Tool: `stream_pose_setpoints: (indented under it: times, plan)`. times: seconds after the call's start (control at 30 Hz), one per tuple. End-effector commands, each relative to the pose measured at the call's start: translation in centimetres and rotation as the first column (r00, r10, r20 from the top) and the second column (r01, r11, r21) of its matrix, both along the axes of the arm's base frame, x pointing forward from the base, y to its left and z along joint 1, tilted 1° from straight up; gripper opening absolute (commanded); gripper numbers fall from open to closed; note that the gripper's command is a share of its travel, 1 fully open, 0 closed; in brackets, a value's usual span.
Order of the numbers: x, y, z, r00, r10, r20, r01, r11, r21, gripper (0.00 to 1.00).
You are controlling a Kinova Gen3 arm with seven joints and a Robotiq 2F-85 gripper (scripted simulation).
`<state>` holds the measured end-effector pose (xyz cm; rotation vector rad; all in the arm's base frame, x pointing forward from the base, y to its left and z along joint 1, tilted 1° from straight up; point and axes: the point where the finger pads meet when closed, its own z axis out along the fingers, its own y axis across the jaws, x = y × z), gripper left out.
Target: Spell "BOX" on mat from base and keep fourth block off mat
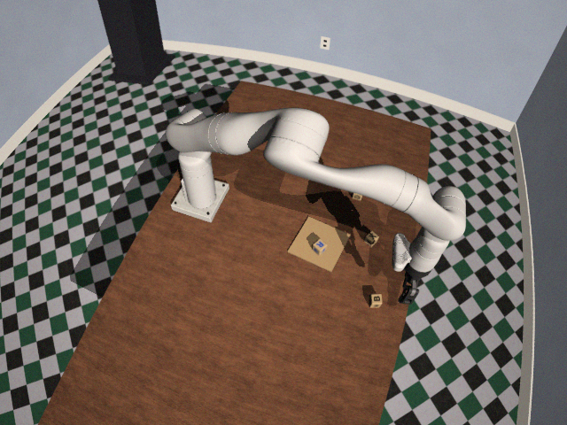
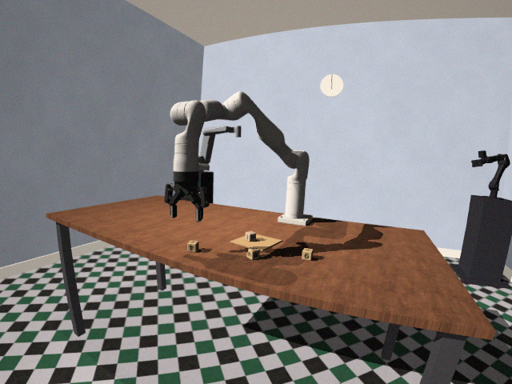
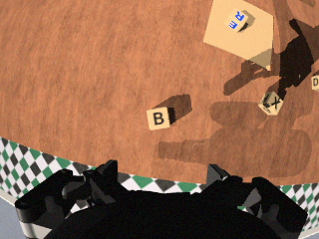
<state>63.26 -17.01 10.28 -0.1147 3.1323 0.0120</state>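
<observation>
My gripper [image 1: 406, 297] [image 2: 186, 214] [image 3: 161, 172] is open and empty, above the table's far edge near the B block. The B block [image 1: 375, 300] [image 2: 192, 246] [image 3: 159, 119] stands on the table, off the mat. The tan mat [image 1: 303, 237] [image 2: 269, 242] [image 3: 219, 35] lies on the table. On it sits a block with a blue R [image 1: 319, 245] [image 2: 250, 236] [image 3: 238, 21]; a blue E shows beside the R in the wrist view. The X block [image 1: 371, 238] [image 2: 252, 254] [image 3: 270, 103] is just off the mat's corner. A fourth block [image 1: 356, 197] [image 2: 306, 254] [image 3: 315, 82] is off the mat; its top letter is unclear, D or O.
The brown table [image 1: 220, 320] [image 2: 372, 277] [image 3: 75, 75] carries everything. Its far edge runs under my gripper. The arm's upper links pass above the table near the fourth block. The arm's shadow falls over the X block and the mat's corner.
</observation>
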Motion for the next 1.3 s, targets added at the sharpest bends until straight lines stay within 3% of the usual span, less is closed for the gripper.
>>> stream_pose_setpoints:
  times: [0.0, 1.27]
  plan:
    - [0.18, -0.12, 0.0, 1.0, -0.002, 0.002, 0.002, 1.0, 0.0, 1.0]
    - [0.59, -0.75, -0.17, 1.0, -0.004, -0.002, 0.004, 1.0, 0.0, 1.0]
